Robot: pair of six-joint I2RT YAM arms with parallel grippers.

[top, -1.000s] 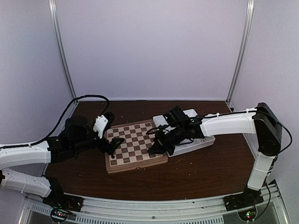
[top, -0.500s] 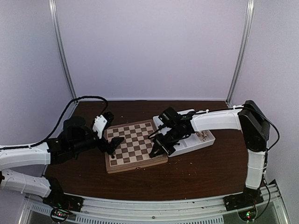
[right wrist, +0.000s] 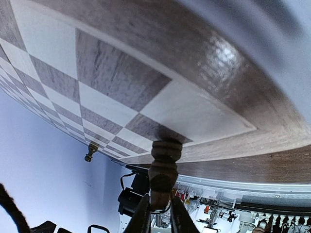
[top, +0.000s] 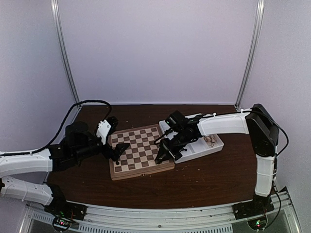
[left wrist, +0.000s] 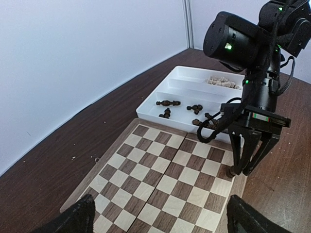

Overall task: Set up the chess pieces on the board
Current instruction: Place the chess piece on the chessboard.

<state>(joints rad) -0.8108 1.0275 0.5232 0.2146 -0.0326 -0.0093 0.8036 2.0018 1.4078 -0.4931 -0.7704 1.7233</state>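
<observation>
White arms (top: 228, 127), black joints (top: 77, 135), black cables (top: 83, 102)

The board (top: 138, 145) lies at the middle of the table (top: 204, 179), with the tray (top: 216, 144) just beside its right edge. Several chess pieces (left wrist: 167, 103) lie in the tray compartments nearest the board, and pale pieces (left wrist: 221, 81) lie in the compartment farthest from it. One chess piece (right wrist: 164, 167) is at the board's near right corner, between the fingertips of the right gripper (right wrist: 160, 204). A second chess piece (right wrist: 90, 153) stands by the board's left edge.

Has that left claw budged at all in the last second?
No. The left gripper still hangs open over the left edge of the board, in the same spot against the squares as before.
</observation>
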